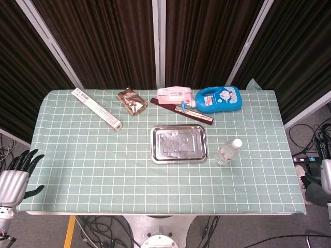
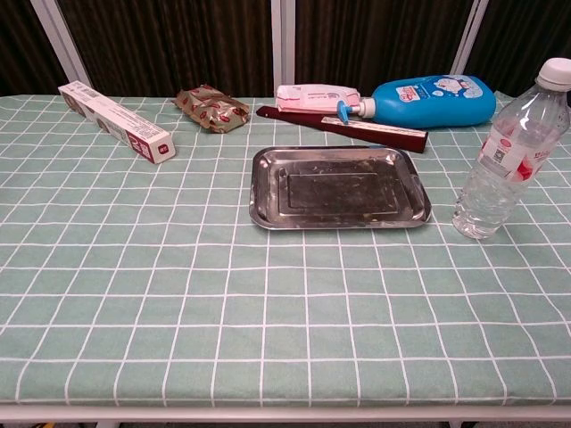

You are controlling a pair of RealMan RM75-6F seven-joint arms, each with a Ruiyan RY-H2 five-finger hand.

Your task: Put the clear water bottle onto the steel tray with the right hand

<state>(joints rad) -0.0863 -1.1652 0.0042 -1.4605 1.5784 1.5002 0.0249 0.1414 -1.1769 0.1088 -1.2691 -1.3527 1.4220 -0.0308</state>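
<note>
On the green checked tablecloth point(image 1: 103, 170), seen from the head view, a shallow rectangular steel tray point(image 1: 179, 144) lies near the middle. Just right of the tray stands the clear plastic water bottle with a white cap point(image 1: 228, 151), upright and apart from the tray's rim. Behind the tray lie a pink wipes packet point(image 1: 174, 94), a dark red flat stick point(image 1: 182, 110) and a blue lotion bottle on its side point(image 1: 219, 98). Behind and left of the tray sit a crumpled brown snack wrapper point(image 1: 132, 101) and a long white box point(image 1: 97, 108). Far left of the tray, off the table's edge, the left hand point(image 1: 18, 175) hangs with its dark fingers straight and apart, holding nothing. Far right of the tray, only a sliver of the right hand point(image 1: 326, 173) shows at the picture's edge; I cannot tell how its fingers lie.

From the chest view, the steel tray point(image 2: 339, 186) is bare, and the water bottle point(image 2: 508, 156) stands right of it, not touching. The blue bottle point(image 2: 430, 101), pink packet point(image 2: 312, 96), red stick point(image 2: 348, 128), wrapper point(image 2: 211, 108) and white box point(image 2: 114, 120) line up behind the tray. Neither hand shows here.
</note>
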